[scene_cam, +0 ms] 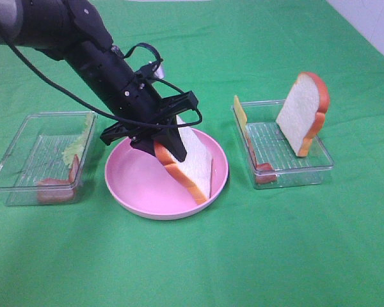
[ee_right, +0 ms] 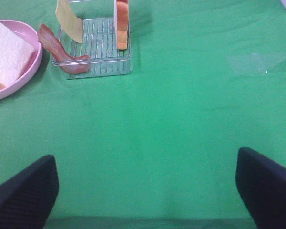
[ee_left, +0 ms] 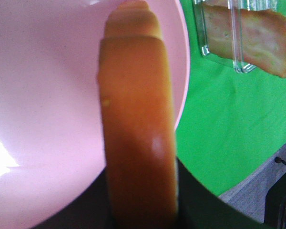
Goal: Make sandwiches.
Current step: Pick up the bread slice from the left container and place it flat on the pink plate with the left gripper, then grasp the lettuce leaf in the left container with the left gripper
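Note:
My left gripper (scene_cam: 168, 146) is shut on a white bread slice (scene_cam: 192, 163) with an orange-brown crust and holds it tilted, its lower end in the pink plate (scene_cam: 131, 185). In the left wrist view the crust (ee_left: 138, 124) fills the middle, over the plate (ee_left: 43, 95). A second bread slice (scene_cam: 304, 114) leans upright in the right clear tray (scene_cam: 323, 167), with yellow cheese (scene_cam: 240, 114) and a bacon strip (scene_cam: 264, 173). The left clear tray (scene_cam: 13, 185) holds lettuce (scene_cam: 77, 146) and bacon (scene_cam: 54, 187). No stacked sandwich shows. My right gripper (ee_right: 145, 200) is open over bare cloth.
Green cloth (scene_cam: 275, 256) covers the table. The right wrist view shows the plate (ee_right: 24, 71) with bread (ee_right: 7, 50) and the right tray (ee_right: 97, 59) far ahead. A pale table edge (scene_cam: 371, 19) lies at the back right.

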Tool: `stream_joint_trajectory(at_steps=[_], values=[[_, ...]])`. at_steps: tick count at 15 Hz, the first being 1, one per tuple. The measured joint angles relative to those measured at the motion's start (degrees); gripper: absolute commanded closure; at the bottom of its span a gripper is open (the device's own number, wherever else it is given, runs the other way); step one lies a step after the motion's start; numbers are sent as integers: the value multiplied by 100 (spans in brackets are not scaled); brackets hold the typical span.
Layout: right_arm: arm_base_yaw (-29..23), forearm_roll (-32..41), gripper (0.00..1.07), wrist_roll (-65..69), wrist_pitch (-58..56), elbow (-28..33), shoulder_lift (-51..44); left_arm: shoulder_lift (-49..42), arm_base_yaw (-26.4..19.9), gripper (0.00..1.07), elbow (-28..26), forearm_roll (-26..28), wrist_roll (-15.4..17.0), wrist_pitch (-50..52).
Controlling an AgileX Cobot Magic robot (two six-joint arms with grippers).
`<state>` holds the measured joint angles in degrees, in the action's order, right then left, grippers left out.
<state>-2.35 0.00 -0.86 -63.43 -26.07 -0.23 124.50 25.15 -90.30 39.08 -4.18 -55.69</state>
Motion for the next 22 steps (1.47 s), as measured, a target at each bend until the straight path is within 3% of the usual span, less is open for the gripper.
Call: stream_joint_trajectory(at_steps=[6, 9, 10, 11, 13, 14, 15, 16, 17, 18, 22], values=[[0, 0, 11, 0, 0, 0, 0, 206, -11, 103, -11, 109, 0, 52], [0, 0, 11, 0, 0, 0, 0, 206, -17, 74, -17, 86, 0, 46], [0, 0, 11, 0, 0, 0, 0, 218, -17, 46, -46, 6, 17, 17], [0, 0, 11, 0, 0, 0, 0, 264, -17, 34, -109, -86, 52, -6], [0, 0, 11, 0, 0, 0, 0, 292, -17, 24, -264, -298, 178, -138], [0, 0, 11, 0, 0, 0, 0, 292, -17, 24, -413, -521, 286, -304], [0, 0, 11, 0, 0, 0, 0, 292, -17, 24, -762, -1077, 533, -756], [0, 0, 11, 0, 0, 0, 0, 292, -17, 24, -762, -1077, 533, -756], [0, 0, 11, 0, 0, 0, 0, 292, -17, 24, -1180, -1753, 779, -1283], [0, 0, 11, 0, 0, 0, 0, 292, -17, 24, -1392, -2063, 882, -1324], [0, 0, 11, 0, 0, 0, 0, -6, -17, 24, -1633, -2578, 991, -1352]])
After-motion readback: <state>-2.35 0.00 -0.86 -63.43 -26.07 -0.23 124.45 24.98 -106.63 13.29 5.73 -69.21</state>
